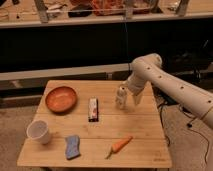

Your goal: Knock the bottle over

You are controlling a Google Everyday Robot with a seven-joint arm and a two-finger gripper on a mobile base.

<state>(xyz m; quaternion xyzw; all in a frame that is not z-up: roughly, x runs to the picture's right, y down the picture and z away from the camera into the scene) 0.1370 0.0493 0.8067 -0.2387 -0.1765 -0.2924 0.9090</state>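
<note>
The bottle [120, 98], small, slim and greyish with a pale cap, stands upright on the wooden table [130, 131] near its back right edge. My gripper [129, 100] hangs from the white arm [165, 82], which reaches in from the right. It is right up against the bottle's right side, pointing down, with its jaws open. One finger [136, 98] shows just right of the bottle. I cannot tell whether the gripper touches the bottle.
On the table are an orange-brown bowl [61, 98] at back left, a pale flat bar [93, 108] with dark edges in the middle, a white cup [39, 131] at front left, a blue sponge [73, 147] and a carrot [119, 145] at the front. A cable [192, 122] lies on the floor to the right.
</note>
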